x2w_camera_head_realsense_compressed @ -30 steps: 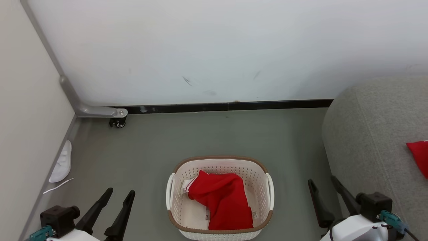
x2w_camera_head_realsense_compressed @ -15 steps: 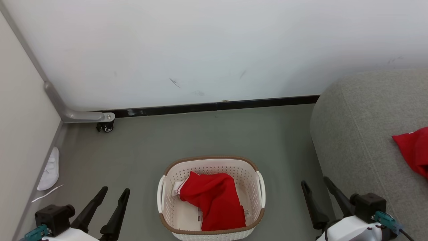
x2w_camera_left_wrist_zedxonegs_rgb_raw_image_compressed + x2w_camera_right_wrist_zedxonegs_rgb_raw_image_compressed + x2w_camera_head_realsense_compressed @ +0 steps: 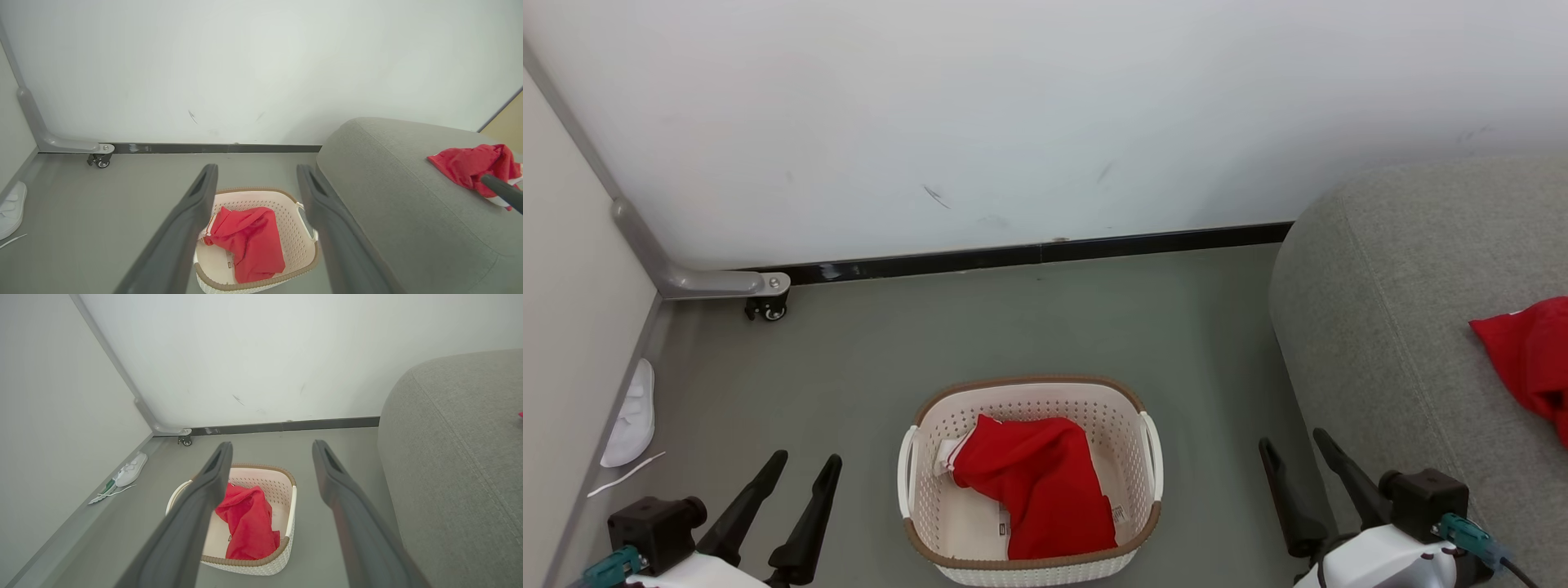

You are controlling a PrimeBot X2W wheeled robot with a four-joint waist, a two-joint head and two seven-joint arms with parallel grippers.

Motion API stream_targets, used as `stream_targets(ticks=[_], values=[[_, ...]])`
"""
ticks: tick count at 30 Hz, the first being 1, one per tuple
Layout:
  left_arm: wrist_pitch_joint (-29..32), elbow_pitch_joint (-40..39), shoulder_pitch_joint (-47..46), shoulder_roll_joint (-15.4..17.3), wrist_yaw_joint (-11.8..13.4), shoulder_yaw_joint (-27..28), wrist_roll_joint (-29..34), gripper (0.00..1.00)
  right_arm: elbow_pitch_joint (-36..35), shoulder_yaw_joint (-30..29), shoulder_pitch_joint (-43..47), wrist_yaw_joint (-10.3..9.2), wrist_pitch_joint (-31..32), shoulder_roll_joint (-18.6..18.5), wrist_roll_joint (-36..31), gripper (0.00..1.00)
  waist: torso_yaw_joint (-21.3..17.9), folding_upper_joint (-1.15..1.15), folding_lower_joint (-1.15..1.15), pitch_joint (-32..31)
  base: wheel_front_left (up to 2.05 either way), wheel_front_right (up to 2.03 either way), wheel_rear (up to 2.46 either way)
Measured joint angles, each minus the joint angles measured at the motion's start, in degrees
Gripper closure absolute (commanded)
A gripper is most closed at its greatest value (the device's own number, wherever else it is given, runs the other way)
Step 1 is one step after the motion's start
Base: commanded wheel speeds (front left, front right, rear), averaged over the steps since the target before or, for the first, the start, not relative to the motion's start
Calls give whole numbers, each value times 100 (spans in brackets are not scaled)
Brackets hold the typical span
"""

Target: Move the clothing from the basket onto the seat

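Since the camera swung right, one garment (image 3: 1523, 359) shows on the seat (image 3: 1388, 343), the other garment (image 3: 1033, 490) is in the basket (image 3: 1029, 380); left gripper (image 3: 807, 457) and right gripper (image 3: 1291, 439) have their fingers spread, empty.

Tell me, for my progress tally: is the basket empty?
No, a red garment lies crumpled inside the basket.

Left gripper (image 3: 256, 169) hangs with fingers spread wide, framing the basket (image 3: 292, 228). One red garment (image 3: 245, 241) sits crumpled inside; a second red garment (image 3: 470, 165) lies on the grey sofa (image 3: 388, 204).
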Motion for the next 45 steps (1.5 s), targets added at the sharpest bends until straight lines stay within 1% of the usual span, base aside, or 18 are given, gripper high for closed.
stream_targets(ticks=[9,11,15,19,26,33,38,41,45], values=[[0,0,2,-41,-34,1,40,0,-77,-4,0,0,0,0,21,0,-11,0,0,76,0,0,0],[0,0,2,-45,-82,0,41,0,-77,-5,1,0,0,0,46,0,-13,0,0,106,0,0,0],[0,-2,2,-46,-102,-29,87,0,-77,5,3,0,0,0,46,0,-14,0,0,182,0,0,0],[2,-8,1,-51,-159,-152,143,0,-70,53,10,0,0,1,40,0,-15,0,0,278,0,0,0],[65,-24,-52,-100,-160,-399,445,0,-82,114,97,0,0,1,40,0,-16,0,0,497,0,0,0],[268,66,-473,-143,-162,-669,788,0,-126,222,96,0,0,1,41,0,-46,0,0,766,0,0,0],[437,158,-781,-285,-241,-857,861,0,-191,207,91,0,0,2,67,0,-118,0,0,959,0,0,0],[568,250,-978,-298,-335,-970,1010,0,-230,186,91,0,0,1,183,0,-182,0,0,1074,0,0,0],[772,448,-1194,-337,-358,-1031,1010,0,-346,156,92,0,0,2,310,0,-288,0,0,1227,0,0,0]])
